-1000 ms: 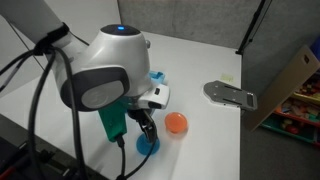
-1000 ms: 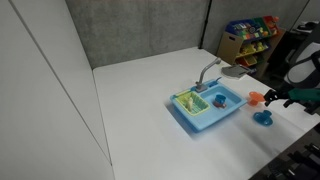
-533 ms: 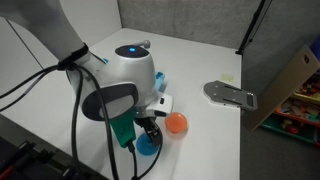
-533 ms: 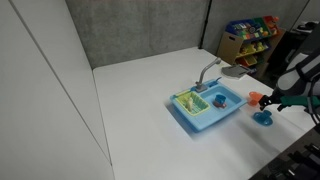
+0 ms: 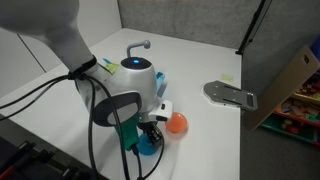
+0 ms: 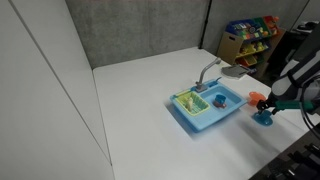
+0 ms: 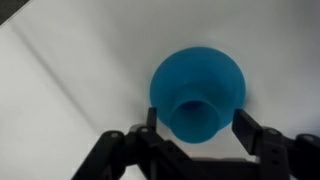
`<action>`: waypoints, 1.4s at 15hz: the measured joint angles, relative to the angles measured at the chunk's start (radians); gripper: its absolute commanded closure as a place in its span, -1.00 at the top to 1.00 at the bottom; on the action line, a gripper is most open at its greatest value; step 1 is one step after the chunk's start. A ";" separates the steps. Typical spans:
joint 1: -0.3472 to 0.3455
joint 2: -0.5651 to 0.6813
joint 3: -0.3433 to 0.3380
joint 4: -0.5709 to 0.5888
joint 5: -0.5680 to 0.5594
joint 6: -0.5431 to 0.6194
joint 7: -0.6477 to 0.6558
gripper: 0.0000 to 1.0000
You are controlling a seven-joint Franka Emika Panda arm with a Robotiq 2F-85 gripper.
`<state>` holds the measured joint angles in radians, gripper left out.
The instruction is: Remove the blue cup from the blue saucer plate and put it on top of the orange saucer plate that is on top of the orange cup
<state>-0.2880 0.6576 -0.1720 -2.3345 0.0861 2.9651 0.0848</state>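
The gripper (image 7: 197,130) is hovering, fingers apart, with the tiny blue plastic cup (image 7: 196,112) between them on the round blue plastic saucer (image 7: 195,68).

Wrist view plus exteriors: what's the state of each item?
blue saucer plate: flat on the table.
blue cup: on that plate, not lifted.
hand: open, straddling the blue cup.
orange saucer plate: nothing on it.
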 measured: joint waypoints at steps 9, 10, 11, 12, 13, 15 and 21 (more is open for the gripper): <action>0.012 -0.044 -0.008 0.002 0.000 -0.008 0.003 -0.65; 0.014 -0.063 -0.012 0.002 0.000 -0.019 0.005 -0.65; 0.015 -0.085 -0.016 0.002 0.000 -0.036 0.007 -0.65; 0.017 -0.106 -0.019 0.003 0.000 -0.059 0.009 -0.65; 0.020 -0.127 -0.025 0.005 0.000 -0.082 0.012 -0.65; 0.032 -0.164 -0.042 0.013 0.000 -0.132 0.027 -0.65; 0.059 -0.183 -0.082 0.107 0.000 -0.236 0.110 -0.65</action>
<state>-0.2292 0.4742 -0.2538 -2.2277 0.0862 2.7295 0.1951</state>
